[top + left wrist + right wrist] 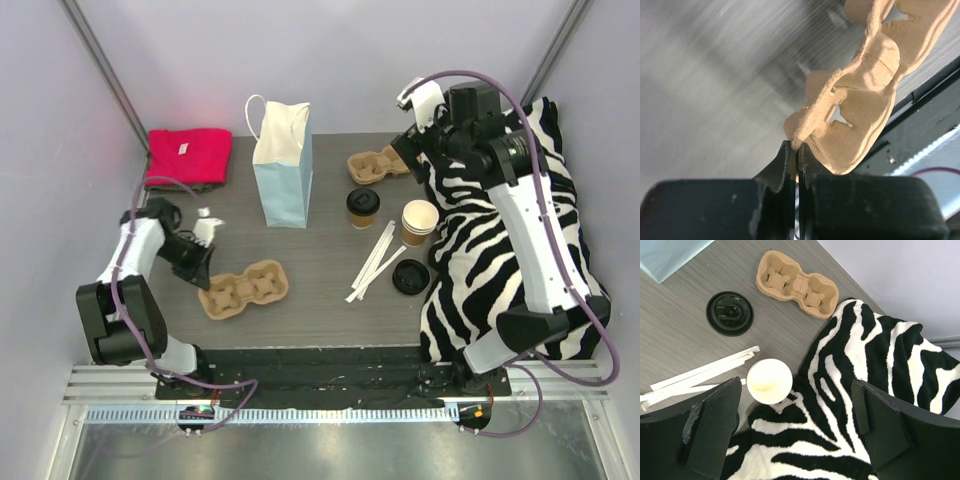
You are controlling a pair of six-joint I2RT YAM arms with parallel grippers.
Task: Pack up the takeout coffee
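The left hand (795,150) is clenched on a cup carrier (865,90) rim, the far end cut off. The right hand (797,420) is released; the takeout coffee (730,313) is seen apart, ahead of it.

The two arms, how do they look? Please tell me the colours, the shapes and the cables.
Both the left arm and the right arm have white shells between black joints. A mauve-grey cable loops along each. The left gripper and the right gripper are black, with broad blocky fingers; one right finger has a scuffed grey edge.
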